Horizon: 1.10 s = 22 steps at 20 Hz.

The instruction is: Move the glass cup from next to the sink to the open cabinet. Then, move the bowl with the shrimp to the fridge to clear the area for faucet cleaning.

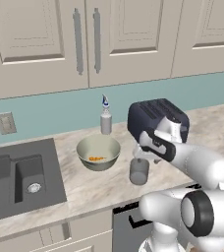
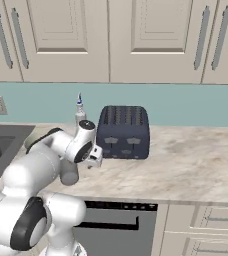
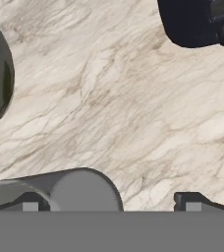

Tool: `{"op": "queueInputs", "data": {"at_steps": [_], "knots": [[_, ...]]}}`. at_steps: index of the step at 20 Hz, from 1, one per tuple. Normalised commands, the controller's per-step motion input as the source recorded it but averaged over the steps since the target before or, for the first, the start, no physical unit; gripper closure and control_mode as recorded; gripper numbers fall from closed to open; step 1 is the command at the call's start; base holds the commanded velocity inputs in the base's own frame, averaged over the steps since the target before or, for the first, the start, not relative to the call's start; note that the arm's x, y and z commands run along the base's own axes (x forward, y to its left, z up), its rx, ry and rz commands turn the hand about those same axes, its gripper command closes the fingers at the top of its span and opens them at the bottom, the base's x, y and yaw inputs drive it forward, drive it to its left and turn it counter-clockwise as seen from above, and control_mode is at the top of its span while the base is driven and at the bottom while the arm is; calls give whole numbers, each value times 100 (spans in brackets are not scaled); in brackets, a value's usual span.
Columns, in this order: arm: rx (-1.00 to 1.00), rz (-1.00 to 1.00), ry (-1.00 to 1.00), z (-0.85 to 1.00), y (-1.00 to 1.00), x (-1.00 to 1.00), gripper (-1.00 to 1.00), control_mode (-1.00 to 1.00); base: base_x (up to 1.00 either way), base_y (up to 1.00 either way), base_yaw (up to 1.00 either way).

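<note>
1 glass cup (image 1: 139, 171), 1 bowl with the shrimp (image 1: 98, 152), 1 toaster (image 1: 157, 119).

Rendered kitchen. A beige marble-veined worktop (image 1: 84, 189) runs along a pale teal backsplash (image 1: 55, 110). Above hang panelled cream wall cabinets (image 2: 151, 35) with long vertical metal handles (image 1: 78, 42). A beige wall socket (image 1: 6, 123) sits on the backsplash at left. A dark navy toaster (image 2: 123, 132) stands against the wall. Below the worktop edge are a dark-fronted appliance (image 2: 111, 222) and cream drawer fronts (image 2: 206, 230). Lighting is even and diffuse.

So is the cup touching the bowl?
Apart. In the left base view, bare counter shows between the glass cup and the bowl with the shrimp.
</note>
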Motion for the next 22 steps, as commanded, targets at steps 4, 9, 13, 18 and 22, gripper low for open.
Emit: {"op": "queueInputs", "data": {"at_steps": [4, 9, 13, 18, 22], "knots": [[0, 0, 0, -1, 0, 0, -100, -100, 0, 0, 0], [0, 0, 0, -11, 2, 0, -100, -100, 0, 0, 0], [0, 0, 0, -29, 1, 0, -100, -100, 0, 0, 0], [0, 0, 0, -29, 0, 0, 100, -100, 0, 0, 0], [0, 0, -1, -3, 0, 0, 100, -100, 0, 0, 0]]}}
